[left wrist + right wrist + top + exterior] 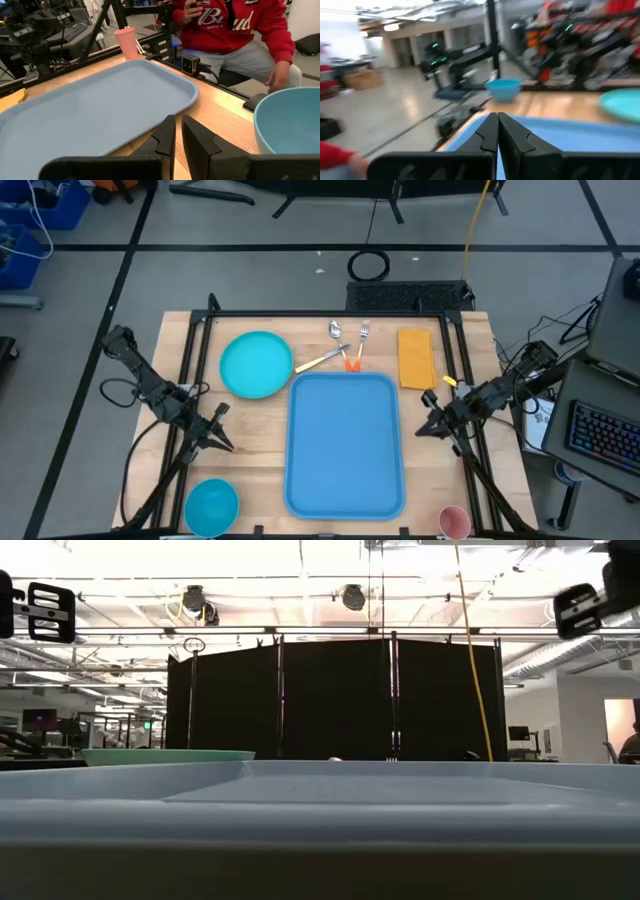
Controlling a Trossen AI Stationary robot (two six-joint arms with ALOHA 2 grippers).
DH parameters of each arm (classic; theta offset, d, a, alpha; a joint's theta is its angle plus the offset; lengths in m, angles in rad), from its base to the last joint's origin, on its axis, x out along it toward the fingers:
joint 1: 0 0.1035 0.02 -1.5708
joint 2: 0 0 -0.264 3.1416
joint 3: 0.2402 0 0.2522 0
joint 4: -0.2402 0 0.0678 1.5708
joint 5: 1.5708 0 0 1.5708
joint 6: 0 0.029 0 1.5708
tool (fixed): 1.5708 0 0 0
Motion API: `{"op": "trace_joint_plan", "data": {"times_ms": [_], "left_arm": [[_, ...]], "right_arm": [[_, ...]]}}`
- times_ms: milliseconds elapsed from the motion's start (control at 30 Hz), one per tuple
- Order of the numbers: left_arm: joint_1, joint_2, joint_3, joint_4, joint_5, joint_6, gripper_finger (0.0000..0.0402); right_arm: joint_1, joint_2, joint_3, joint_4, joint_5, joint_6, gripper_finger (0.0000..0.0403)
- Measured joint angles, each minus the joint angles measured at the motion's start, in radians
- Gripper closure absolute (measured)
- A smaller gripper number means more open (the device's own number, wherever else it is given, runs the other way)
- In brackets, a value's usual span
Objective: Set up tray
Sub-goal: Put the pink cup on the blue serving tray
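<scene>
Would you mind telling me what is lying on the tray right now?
Nothing: the tray is bare in the high view. Plate, cutlery and napkin lie beyond its far edge. Its underside is hidden.

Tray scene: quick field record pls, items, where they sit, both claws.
tray: light-blue tray, centre of the wooden table, nothing on it
plate: turquoise plate, beyond the tray's far-left corner
cutlery: orange-handled spoon and fork and a cream-handled knife, just past the tray's far edge
napkin: yellow napkin, far right of the tray
bowl: blue bowl, near-left corner
cup: pink cup, near-right corner
left claw: left of the tray, nearly shut, holding nothing
right claw: at the tray's right edge, shut, holding nothing
</scene>
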Motion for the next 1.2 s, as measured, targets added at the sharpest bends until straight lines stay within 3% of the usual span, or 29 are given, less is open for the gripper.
{"op": "trace_joint_plan", "data": {"times_ms": [400,833,1200], "left_arm": [[0.000,0.000,0.000,0.001,0.000,0.000,0.0364],[0.000,0.000,0.000,0.001,0.000,0.000,0.0364],[0.001,0.000,0.000,0.010,-0.007,0.001,0.0364]], "right_arm": [[0.000,0.000,0.000,0.196,-0.004,0.007,0.0403],[0.000,0.006,0.000,0.143,-0.004,0.029,0.0403],[-0.033,0.055,0.000,0.199,0.052,-0.042,0.0403]]}}
